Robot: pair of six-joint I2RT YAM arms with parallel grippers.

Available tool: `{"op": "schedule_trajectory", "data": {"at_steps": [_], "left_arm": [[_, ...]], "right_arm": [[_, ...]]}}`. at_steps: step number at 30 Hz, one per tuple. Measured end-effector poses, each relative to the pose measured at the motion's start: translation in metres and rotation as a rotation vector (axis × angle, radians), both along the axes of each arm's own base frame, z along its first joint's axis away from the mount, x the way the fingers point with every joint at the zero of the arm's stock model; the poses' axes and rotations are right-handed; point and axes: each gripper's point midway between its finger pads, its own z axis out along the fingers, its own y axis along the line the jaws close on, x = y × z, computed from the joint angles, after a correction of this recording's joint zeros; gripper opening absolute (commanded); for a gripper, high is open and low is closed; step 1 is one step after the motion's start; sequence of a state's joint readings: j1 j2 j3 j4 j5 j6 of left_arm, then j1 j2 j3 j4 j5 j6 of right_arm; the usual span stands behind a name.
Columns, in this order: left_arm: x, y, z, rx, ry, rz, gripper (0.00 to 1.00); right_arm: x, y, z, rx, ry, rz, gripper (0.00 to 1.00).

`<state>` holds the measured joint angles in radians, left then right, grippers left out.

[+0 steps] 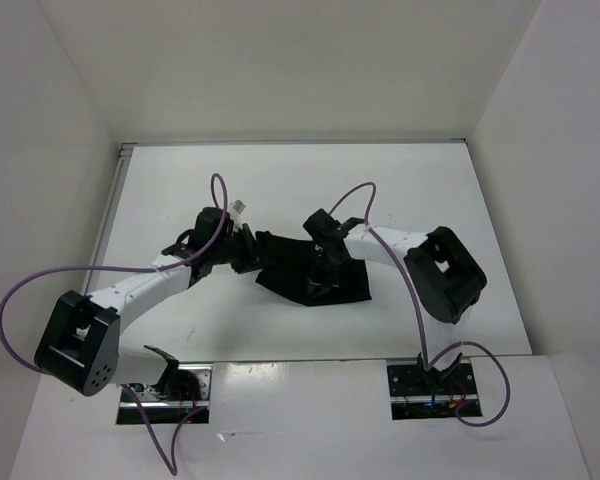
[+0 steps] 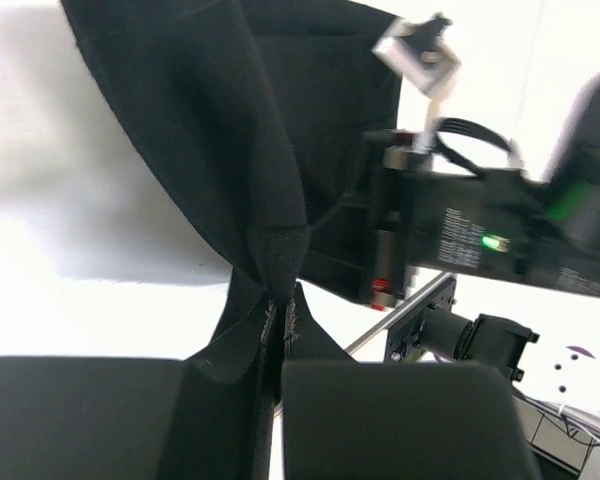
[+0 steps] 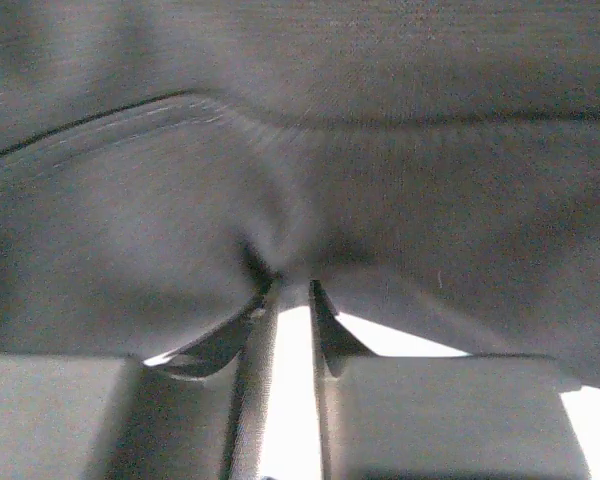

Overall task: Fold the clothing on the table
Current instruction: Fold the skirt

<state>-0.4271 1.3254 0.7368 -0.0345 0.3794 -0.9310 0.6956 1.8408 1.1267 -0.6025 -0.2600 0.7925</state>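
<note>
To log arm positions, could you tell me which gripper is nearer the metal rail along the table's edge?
Left. The left gripper grips the garment at its edge toward the rail; the right gripper sits farther away, on the garment's middle.

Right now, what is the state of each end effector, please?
Left end effector: closed, holding the clothing.
Right end effector: slightly parted, clothing bunched at its tips; whether it grips cannot be told.

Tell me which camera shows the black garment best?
The top external view: only it shows most of the clothing on the table. The left wrist view shows one fold pinched by the left pincer; the right wrist view, just blurry fabric up close.
</note>
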Motion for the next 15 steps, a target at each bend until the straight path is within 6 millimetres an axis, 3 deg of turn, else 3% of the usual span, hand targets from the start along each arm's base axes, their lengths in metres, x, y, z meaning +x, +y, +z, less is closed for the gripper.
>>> {"op": "schedule_trajectory", "data": {"at_steps": [2, 3, 5, 9, 12, 15], "left_arm": [[0.0, 0.0, -0.001, 0.003, 0.002, 0.0, 0.0], [-0.001, 0.001, -0.001, 0.006, 0.003, -0.002, 0.0], [-0.002, 0.001, -0.003, 0.011, 0.008, -0.004, 0.0], [-0.003, 0.002, -0.003, 0.013, 0.01, -0.006, 0.0], [-0.003, 0.002, -0.003, 0.014, 0.01, -0.006, 0.0], [-0.003, 0.002, -0.003, 0.014, 0.01, -0.006, 0.0]], "right_arm": [[0.005, -0.003, 0.013, 0.008, -0.032, -0.012, 0.3], [0.008, -0.004, 0.024, 0.02, -0.054, -0.016, 0.38], [0.021, -0.01, 0.05, 0.051, -0.117, -0.049, 0.38], [0.055, -0.053, 0.089, 0.062, -0.237, -0.181, 0.41], [0.07, -0.096, 0.081, -0.004, -0.251, -0.285, 0.41], [0.059, -0.127, 0.052, -0.103, -0.183, -0.332, 0.41]]}}
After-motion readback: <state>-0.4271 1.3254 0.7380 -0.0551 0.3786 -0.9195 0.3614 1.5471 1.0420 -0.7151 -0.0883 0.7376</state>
